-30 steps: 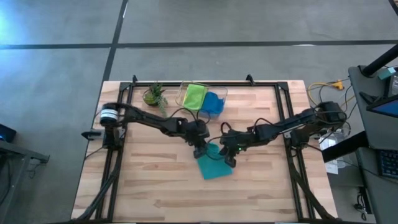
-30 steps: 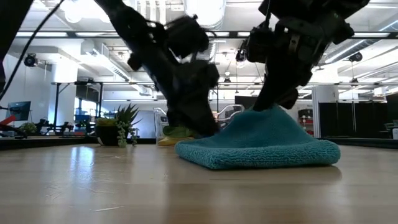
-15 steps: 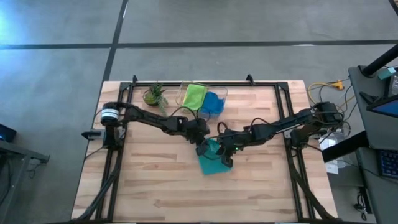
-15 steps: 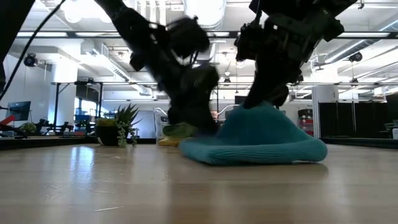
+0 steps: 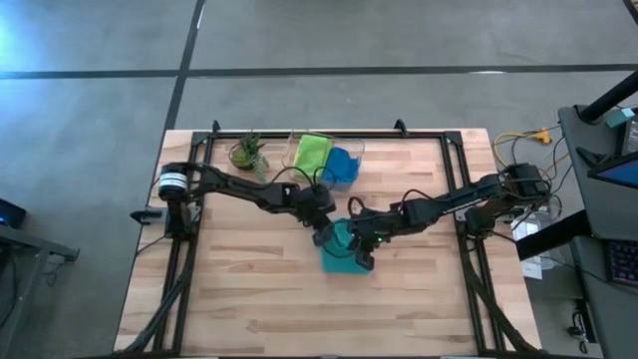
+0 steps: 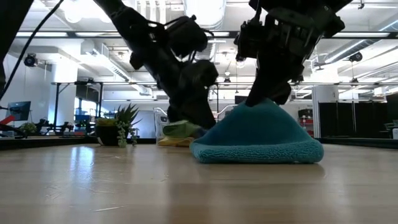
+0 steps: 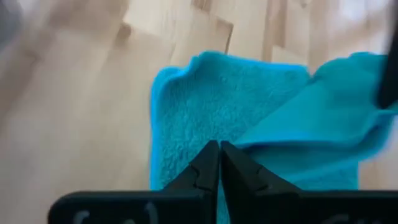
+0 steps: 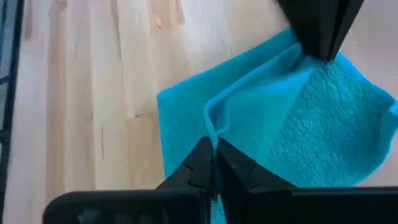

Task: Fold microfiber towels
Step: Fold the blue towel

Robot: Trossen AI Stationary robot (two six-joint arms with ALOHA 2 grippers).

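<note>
A teal towel (image 5: 344, 249) lies bunched at the table's middle and rises as a tent (image 6: 258, 134) in the low view. My left gripper (image 5: 325, 237) is shut at its left far edge. My right gripper (image 5: 363, 255) is shut on its raised top (image 6: 268, 102). A lime green towel (image 5: 311, 152) and a dark blue towel (image 5: 342, 166) sit in the clear bin at the back. My left gripper pinches the teal towel's edge (image 7: 219, 138) between its shut fingers, slanting down from the table's left; the right wrist view shows its fingers (image 8: 320, 37) on that raised corner (image 8: 303, 61). The cloth beyond them lies on the table. My right gripper pinches a raised fold ridge (image 8: 210, 127) of the teal towel between its shut fingers, slanting down from the table's right. The cloth hangs from the fingers as a tent, and its lower rim (image 6: 255, 154) rests on the table.
The clear bin (image 5: 351, 148) and a small potted plant (image 5: 247, 152) stand at the table's far edge. Bare wood (image 5: 259, 299) stretches along the near side. Black frame rails (image 5: 189, 249) run along both sides.
The teal towel has gone from a wide tent to a narrower one under my right gripper. Its near edge has drawn in toward the table's far side, and its left end has drawn in toward the middle.
</note>
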